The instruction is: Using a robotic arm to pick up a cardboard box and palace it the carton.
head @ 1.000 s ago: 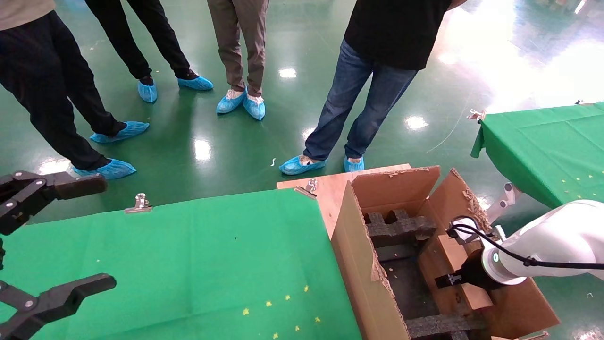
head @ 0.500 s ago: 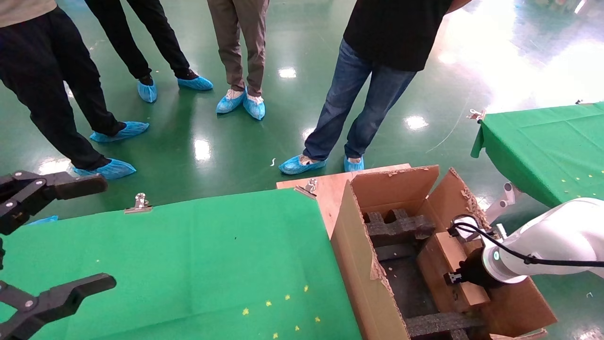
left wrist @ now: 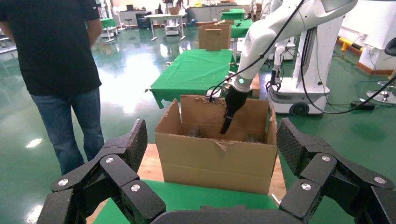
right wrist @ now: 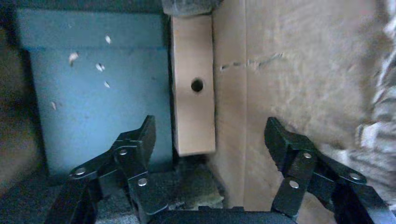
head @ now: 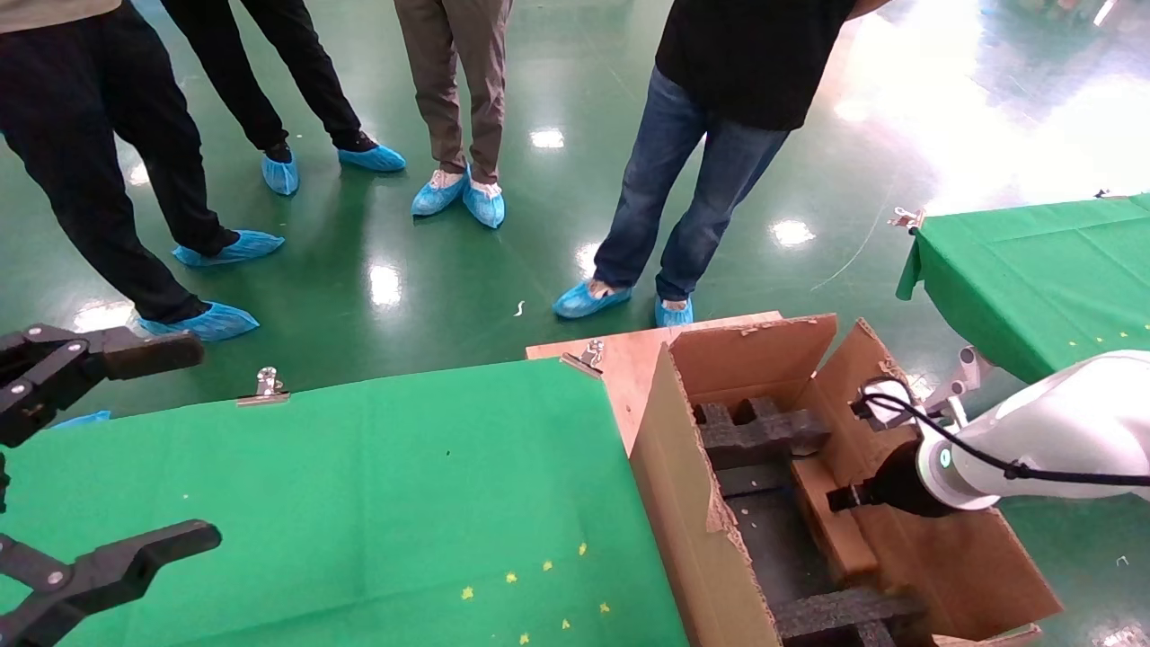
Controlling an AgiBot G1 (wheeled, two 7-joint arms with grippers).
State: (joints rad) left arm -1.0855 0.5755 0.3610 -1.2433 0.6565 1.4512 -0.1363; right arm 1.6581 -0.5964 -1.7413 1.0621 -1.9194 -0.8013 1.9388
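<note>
Your slim brown cardboard box (right wrist: pixel 193 84) with the small round hole stands on edge inside the large brown corrugated carton (head: pixel 692 503), its narrow holed face turned up toward the right wrist camera. Its long axis runs along the carton's right wall, and it lies flat against that wall; in the head view it shows as a thin brown strip (head: pixel 831 526) between the wall and the dark floor of the carton. One end meets a black foam insert (head: pixel 759 431) at the far side, the other ends above another foam bar (head: pixel 840 615) nearer you. On its free side you have open dark floor; on the wall side, none.

The right gripper (right wrist: pixel 210 140) on the white robotic arm (head: pixel 1051 436) hangs just above the box with its fingers spread wide and nothing between them, one finger (right wrist: pixel 135 144) over the dark floor, the other over the wall.

The left gripper (left wrist: pixel 210 154) sits parked above the green-clothed table (head: pixel 359 503), jaws apart, empty.
</note>
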